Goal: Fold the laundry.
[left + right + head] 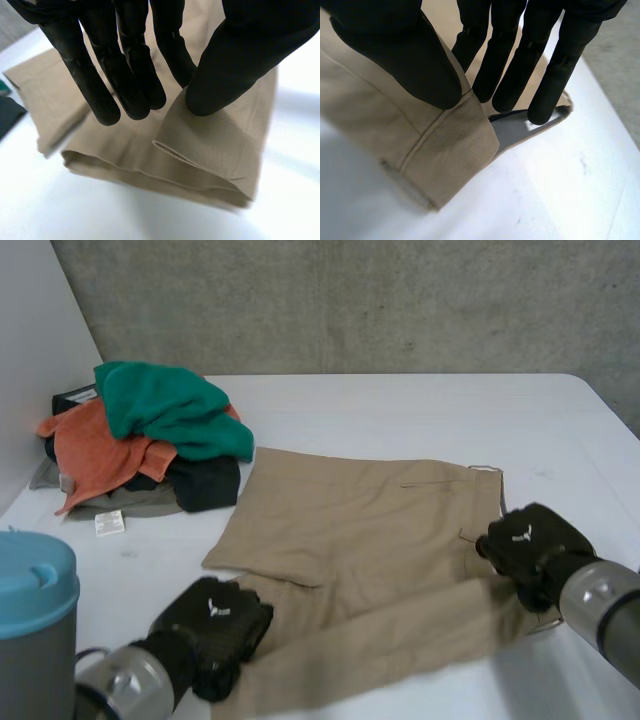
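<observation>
White surface [420,410] is spread with tan trousers [350,530]. Their hem is pinched by the left robot hand [215,625] and their waistband by the right robot hand [530,540]. If either small pinch is lost, the fold could be spoiled.

The tan trousers [350,540] are partly lifted and partly folded, just beside a heap of green, orange and dark clothes [150,435].

A clothes pile [160,410] hides most of a black box [72,398], and the white tag [109,523] is unreadable
</observation>
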### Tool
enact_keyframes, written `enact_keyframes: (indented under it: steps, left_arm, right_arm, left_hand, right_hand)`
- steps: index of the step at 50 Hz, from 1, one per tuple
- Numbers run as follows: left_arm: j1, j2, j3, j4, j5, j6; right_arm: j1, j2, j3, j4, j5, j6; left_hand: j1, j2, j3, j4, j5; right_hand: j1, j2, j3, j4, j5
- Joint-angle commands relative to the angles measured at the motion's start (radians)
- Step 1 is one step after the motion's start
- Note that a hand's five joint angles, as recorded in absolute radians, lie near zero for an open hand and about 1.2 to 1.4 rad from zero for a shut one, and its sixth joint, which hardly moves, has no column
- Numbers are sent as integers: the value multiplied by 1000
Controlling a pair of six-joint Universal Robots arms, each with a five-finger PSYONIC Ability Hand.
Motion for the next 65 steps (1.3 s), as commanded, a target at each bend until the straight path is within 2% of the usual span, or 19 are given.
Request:
enact_keyframes:
  steps: [1, 6, 10, 15, 19, 25, 31, 37, 38, 39, 40, 42, 43, 47, 51, 54, 58, 61, 65]
  left_arm:
    - [-53, 24, -7, -262, 18, 85]
    - [-26, 19, 68, -164, 15, 162]
    - [10, -42, 157, 55, 10, 170]
    - [16, -243, 321, 366, -36, 173]
    - [22, -436, 502, 503, -106, 182]
    - [49, -734, 842, 539, -153, 233]
    - [105, -998, 1213, 548, -180, 302]
    - [102, -1130, 1418, 574, -189, 291]
    - [99, -1132, 1423, 580, -189, 283]
    - [96, -1133, 1423, 585, -185, 271]
    - [85, -1129, 1409, 586, -177, 241]
    - [63, -1121, 1383, 585, -163, 201]
    - [34, -1096, 1345, 586, -148, 170]
    - [11, -949, 1207, 598, -111, 125]
    - [22, -808, 1076, 606, -99, 114]
    - [22, -696, 958, 605, -100, 110]
    - [23, -569, 811, 597, -96, 88]
    - [25, -501, 704, 597, -94, 59]
    - [27, -452, 599, 597, -90, 0]
  right_arm:
    - [-10, -56, 43, 266, -6, -232]
    - [-13, -60, 4, 240, -18, -254]
    - [-11, 15, -68, 121, -21, -140]
    - [-1, 193, -203, -12, -7, -17]
    - [10, 267, -295, -134, 28, 39]
    - [42, 500, -504, -393, 147, 44]
    - [64, 684, -683, -556, 163, 40]
    - [65, 907, -873, -700, 187, -10]
    - [68, 925, -890, -710, 197, -11]
    - [71, 940, -910, -713, 213, -11]
    - [74, 942, -912, -714, 224, -8]
    - [79, 912, -895, -714, 232, 13]
    - [81, 887, -879, -714, 236, 27]
    - [76, 716, -775, -679, 235, 127]
    - [61, 521, -671, -470, 157, 200]
    - [59, 445, -629, -325, 105, 217]
    - [6, 392, -542, -105, 79, 276]
    - [-45, 387, -473, -31, 63, 308]
    - [-79, 387, -369, -79, 31, 325]
  left_hand:
    - [249, 203, 210, 200, 225]
    - [249, 203, 210, 200, 225]
    - [249, 203, 210, 200, 225]
    - [249, 203, 210, 200, 225]
    - [249, 203, 210, 200, 225]
    - [249, 203, 210, 200, 225]
    - [249, 203, 210, 200, 225]
    - [249, 203, 210, 200, 225]
    - [249, 203, 210, 200, 225]
    - [5, -41, -34, -44, -19]
    - [-973, -1019, -1012, -1022, -997]
    - [-862, -908, -901, -911, -886]
    - [-973, -1019, -1012, -1022, -997]
    - [-973, -1019, -1012, -1022, -997]
    - [-973, -1019, -1012, -1022, -997]
    - [-973, -1019, -1012, -1022, -997]
    - [-973, -1019, -1012, -1022, -997]
    - [-973, -1019, -1012, -1022, -997]
    - [-973, -1019, -1012, -1022, -997]
  right_hand:
    - [291, 215, 207, 199, 207]
    - [291, 215, 207, 199, 207]
    - [291, 215, 207, 199, 207]
    - [291, 215, 207, 199, 207]
    - [291, 215, 207, 199, 207]
    - [291, 215, 207, 199, 207]
    - [291, 215, 207, 199, 207]
    - [291, 215, 207, 199, 207]
    - [-1, -78, -85, -93, -86]
    - [-888, -964, -972, -980, -972]
    - [-931, -1007, -1014, -1023, -1015]
    - [-931, -1007, -1014, -1023, -1015]
    - [-931, -1007, -1014, -1023, -1015]
    - [-931, -1007, -1014, -1023, -1015]
    - [-931, -1007, -1014, -1023, -1015]
    - [-931, -1007, -1014, -1023, -1015]
    - [-898, -974, -981, -990, -982]
    - [-830, -906, -913, -922, -914]
    - [-803, -879, -887, -895, -887]
